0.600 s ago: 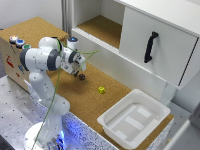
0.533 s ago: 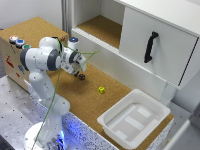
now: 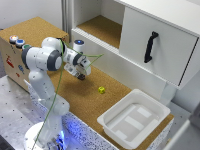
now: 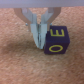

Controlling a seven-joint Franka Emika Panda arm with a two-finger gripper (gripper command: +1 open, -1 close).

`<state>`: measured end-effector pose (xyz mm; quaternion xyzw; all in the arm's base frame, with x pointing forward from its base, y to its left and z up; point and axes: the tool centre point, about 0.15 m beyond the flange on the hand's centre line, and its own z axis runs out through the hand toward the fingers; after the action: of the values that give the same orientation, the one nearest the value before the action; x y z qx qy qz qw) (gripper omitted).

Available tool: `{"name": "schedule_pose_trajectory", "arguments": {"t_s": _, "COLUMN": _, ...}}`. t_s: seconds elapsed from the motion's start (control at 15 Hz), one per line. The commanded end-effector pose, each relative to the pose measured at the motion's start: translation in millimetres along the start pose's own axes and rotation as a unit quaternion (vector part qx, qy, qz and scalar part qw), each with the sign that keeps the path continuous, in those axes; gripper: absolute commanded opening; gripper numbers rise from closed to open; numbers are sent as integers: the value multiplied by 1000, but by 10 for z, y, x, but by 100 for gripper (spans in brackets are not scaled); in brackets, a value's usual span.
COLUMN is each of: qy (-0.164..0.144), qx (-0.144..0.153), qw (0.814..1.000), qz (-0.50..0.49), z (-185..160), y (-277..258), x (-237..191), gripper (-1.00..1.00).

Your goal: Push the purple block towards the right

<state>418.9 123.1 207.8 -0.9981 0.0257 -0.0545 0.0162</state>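
Down on the cork mat, the gripper has its fingers pinched nearly together, gripping nothing, tips just beside the purple block (yellow markings on two faces). Bare cork lies between there and the yellow-green block, with the white tray farther off.

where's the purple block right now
The small dark purple cube with yellow letters sits on the cork surface right beside the claw fingertips in the wrist view; it shows as a dark block just under the claw in the exterior view.
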Motion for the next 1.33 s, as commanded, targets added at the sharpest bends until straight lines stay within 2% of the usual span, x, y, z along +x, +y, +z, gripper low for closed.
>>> {"name": "schedule_pose_trajectory", "arguments": {"t_s": 0.0, "qy": 3, "qx": -26, "qw": 999, "qz": 20, "z": -49, "y": 416, "x": 66, "gripper": -100}}
{"name": "schedule_pose_trajectory", "arguments": {"t_s": 0.53, "qy": -11, "qx": -58, "qw": 996, "qz": 60, "z": 29, "y": 1005, "x": 63, "gripper": -100}}
{"name": "schedule_pose_trajectory", "arguments": {"t_s": 0.8, "qy": -9, "qx": -64, "qw": 995, "qz": 76, "z": -21, "y": 1137, "x": 5, "gripper": -100}}
{"name": "schedule_pose_trajectory", "arguments": {"t_s": 0.93, "qy": 1, "qx": -59, "qw": 996, "qz": 71, "z": -130, "y": 1024, "x": 0, "gripper": -100}}
{"name": "schedule_pose_trajectory", "arguments": {"t_s": 1.07, "qy": 30, "qx": -62, "qw": 996, "qz": 55, "z": -478, "y": 847, "x": 10, "gripper": -100}}
{"name": "schedule_pose_trajectory", "arguments": {"t_s": 1.13, "qy": 40, "qx": -69, "qw": 995, "qz": 57, "z": -634, "y": 839, "x": 0, "gripper": 100}}
{"name": "schedule_pose_trajectory", "arguments": {"t_s": 1.27, "qy": 52, "qx": -82, "qw": 993, "qz": 68, "z": -840, "y": 901, "x": -28, "gripper": 100}}
